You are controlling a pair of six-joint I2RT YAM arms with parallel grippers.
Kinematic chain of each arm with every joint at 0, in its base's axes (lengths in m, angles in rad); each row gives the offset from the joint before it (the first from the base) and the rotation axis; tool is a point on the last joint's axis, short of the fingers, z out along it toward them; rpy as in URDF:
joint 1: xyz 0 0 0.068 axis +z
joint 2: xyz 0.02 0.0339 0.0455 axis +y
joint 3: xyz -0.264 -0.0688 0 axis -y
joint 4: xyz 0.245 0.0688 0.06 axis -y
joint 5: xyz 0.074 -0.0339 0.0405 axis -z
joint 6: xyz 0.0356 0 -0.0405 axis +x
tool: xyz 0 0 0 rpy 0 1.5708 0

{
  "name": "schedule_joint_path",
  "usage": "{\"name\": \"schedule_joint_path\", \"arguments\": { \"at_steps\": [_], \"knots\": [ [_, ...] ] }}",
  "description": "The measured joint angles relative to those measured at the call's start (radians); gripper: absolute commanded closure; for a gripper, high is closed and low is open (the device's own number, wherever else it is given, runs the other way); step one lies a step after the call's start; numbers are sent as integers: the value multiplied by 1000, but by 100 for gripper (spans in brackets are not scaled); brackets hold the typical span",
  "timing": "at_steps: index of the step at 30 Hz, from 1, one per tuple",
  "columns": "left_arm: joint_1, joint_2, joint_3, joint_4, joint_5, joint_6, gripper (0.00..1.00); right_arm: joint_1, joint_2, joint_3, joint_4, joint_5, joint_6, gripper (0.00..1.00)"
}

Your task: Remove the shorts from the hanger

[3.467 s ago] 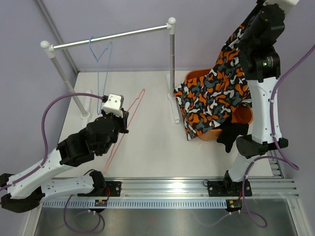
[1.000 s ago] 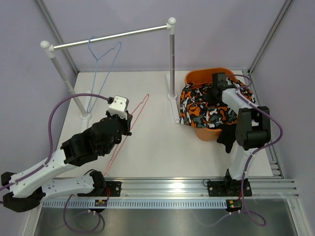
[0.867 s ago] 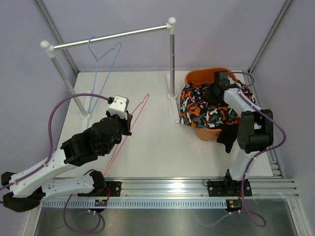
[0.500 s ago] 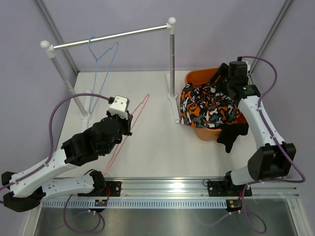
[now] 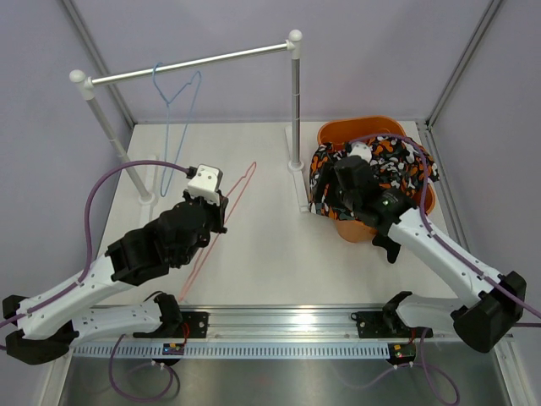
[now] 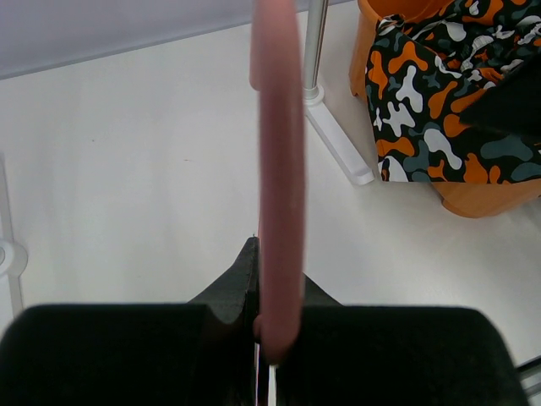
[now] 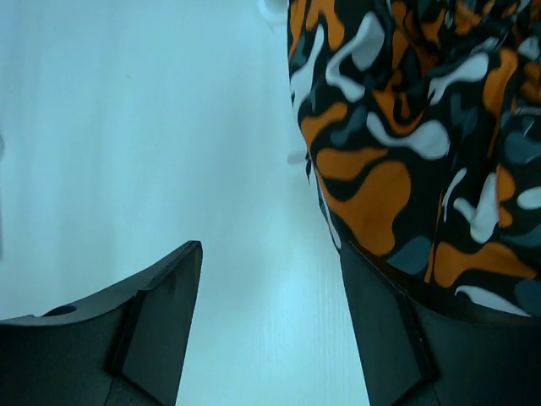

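Note:
The camouflage shorts (image 5: 385,169) lie bunched in the orange basket (image 5: 359,128), free of any hanger; they also show in the left wrist view (image 6: 439,110) and fill the right side of the right wrist view (image 7: 406,127). A black pair of shorts (image 5: 390,245) hangs down the basket's near side. My left gripper (image 5: 215,211) (image 6: 272,283) is shut on the bare pink hanger (image 5: 241,184) (image 6: 275,169), which slants down to the table. My right gripper (image 5: 325,196) (image 7: 270,254) is open and holds nothing, well above the table at the basket's left edge.
A clothes rack stands at the back, its rail (image 5: 194,63) carrying a bare blue hanger (image 5: 173,110). The rack's right post (image 5: 294,101) and foot (image 6: 342,148) stand just left of the basket. Purple walls close in on both sides.
My right gripper opened, let go of the camouflage shorts in the basket, and swung from over the basket's far side to its near left. The left arm held still.

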Motion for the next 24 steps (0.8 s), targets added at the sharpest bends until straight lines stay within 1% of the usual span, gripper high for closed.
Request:
{"name": "schedule_joint_path", "arguments": {
  "at_steps": [5,10,15,24],
  "knots": [
    [0,0,0,0,0,0,100,129,-57,-159,-10,60,81,26],
    [0,0,0,0,1,0,100,227,-75,-242,2,129,164,28],
    [0,0,0,0,4,0,100,257,-83,-336,53,206,246,33],
    [0,0,0,0,4,0,100,262,-70,-441,200,359,323,36]
  ]
}}
